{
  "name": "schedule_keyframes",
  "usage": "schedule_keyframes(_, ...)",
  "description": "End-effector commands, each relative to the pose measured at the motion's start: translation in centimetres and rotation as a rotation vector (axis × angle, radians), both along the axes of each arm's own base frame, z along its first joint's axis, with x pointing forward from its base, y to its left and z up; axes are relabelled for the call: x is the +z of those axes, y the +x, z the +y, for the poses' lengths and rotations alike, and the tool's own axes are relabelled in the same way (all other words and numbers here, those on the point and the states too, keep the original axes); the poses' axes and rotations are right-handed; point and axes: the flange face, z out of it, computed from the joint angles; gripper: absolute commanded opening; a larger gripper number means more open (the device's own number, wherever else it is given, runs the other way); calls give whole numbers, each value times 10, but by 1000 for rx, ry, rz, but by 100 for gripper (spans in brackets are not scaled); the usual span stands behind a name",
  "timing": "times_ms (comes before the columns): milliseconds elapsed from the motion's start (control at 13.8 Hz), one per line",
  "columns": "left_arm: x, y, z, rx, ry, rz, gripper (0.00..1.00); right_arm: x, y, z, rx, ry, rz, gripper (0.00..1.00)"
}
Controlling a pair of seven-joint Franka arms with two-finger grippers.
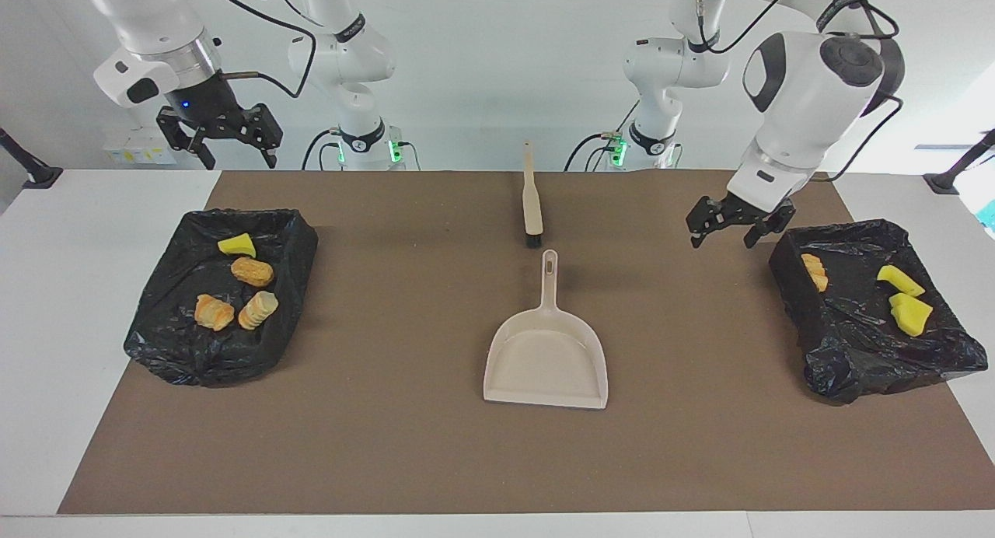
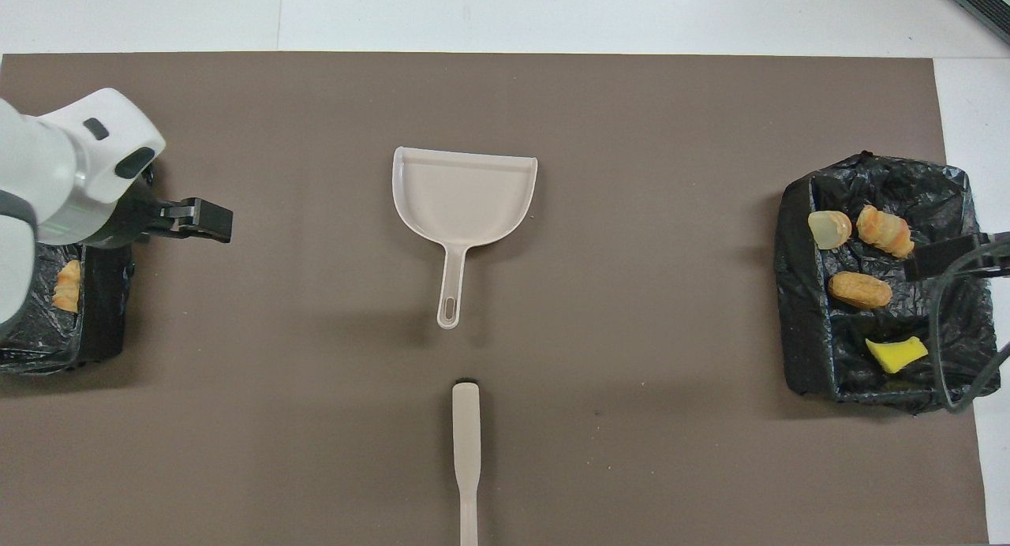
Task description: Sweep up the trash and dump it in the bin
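With all seven pieces of trash [image 1: 245,285] lying in the two bins [image 1: 179,359] at the desk's [image 1: 47,328] ends and the dustpan [image 1: 546,359] and brush [image 1: 532,200] set down, the sweeping looks finished, both grippers, left gripper [image 1: 729,225] and right gripper [image 1: 218,137], raised with jaws open and empty.

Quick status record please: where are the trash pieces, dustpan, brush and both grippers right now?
trash: four pieces in the bin at the right arm's end; three in the bin at the left arm's end
dustpan: flat on the mat, mid-table, empty
brush: on the mat, nearer the robots than the dustpan
left gripper: open, empty, raised beside its bin
right gripper: open, empty, waiting raised at its end
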Motion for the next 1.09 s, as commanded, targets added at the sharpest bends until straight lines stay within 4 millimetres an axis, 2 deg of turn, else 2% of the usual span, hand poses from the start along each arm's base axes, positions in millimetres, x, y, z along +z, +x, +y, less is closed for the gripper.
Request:
schedule_keyframes(0, 37, -22, 26, -37, 28, 10, 100, 0, -5, 2, -16, 20, -17, 100)
schedule_keyframes(218, 63, -59, 27, -43, 35, 75, 100, 0, -5, 2, -16, 20, -17, 100)
schedule_keyframes(290, 72, -64, 28, -41, 35, 69, 100, 0, -5, 2, -16, 20, -17, 100)
schedule_keyframes(435, 80, -68, 34, -34, 34, 74, 100, 0, -5, 2, -16, 20, -17, 100)
schedule_keyframes(653, 105, -65, 33, -36, 34, 51, 100, 0, -5, 2, -16, 20, -17, 100)
schedule_keyframes(871, 104, -61, 36, -30, 41, 53, 100, 0, -5, 2, -16, 20, -17, 100)
schedule_keyframes(1016, 110, -51, 40, -21, 39, 31, 100, 0, -5, 2, -16, 20, -17, 100)
